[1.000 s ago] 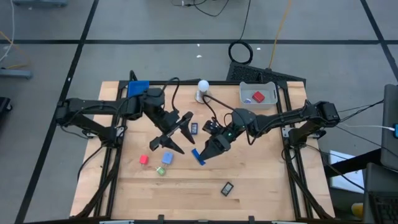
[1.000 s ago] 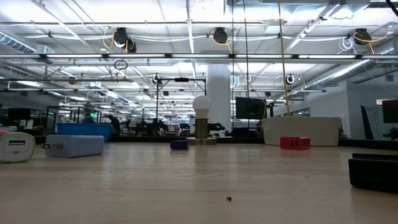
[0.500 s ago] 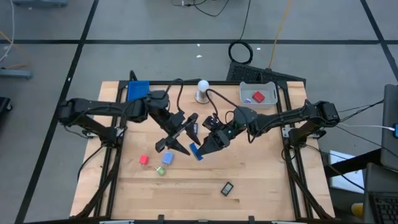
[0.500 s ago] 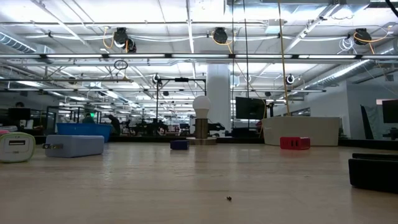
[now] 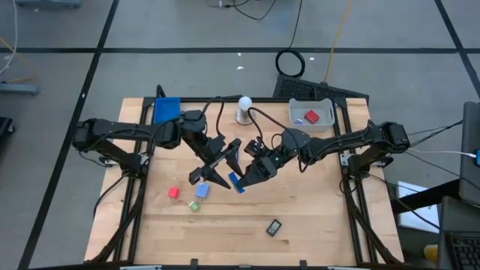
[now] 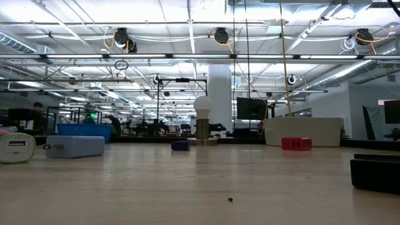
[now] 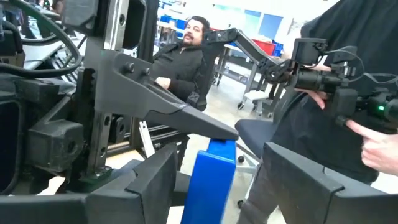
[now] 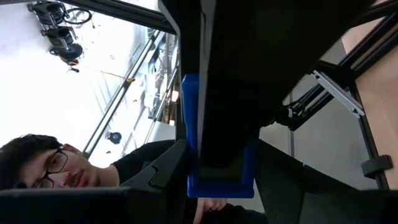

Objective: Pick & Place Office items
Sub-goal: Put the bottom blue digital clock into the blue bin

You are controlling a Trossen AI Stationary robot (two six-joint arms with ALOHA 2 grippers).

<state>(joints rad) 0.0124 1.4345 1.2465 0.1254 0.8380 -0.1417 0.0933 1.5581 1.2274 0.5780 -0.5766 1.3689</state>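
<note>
Mid-table, right gripper (image 5: 238, 182) pinching blue piece (image 5: 237, 184); left gripper (image 5: 222, 161) now spread around it, probably a handover.

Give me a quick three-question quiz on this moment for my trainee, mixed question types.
1. True or false: the right claw is shut on the blue piece.
2. What lies in the grey tray? A) a red block B) a green bit C) a white ball
3. Fill in: the left claw, next to that blue piece, stands ____.
Key: 1 true; 2 A; 3 open.
</note>
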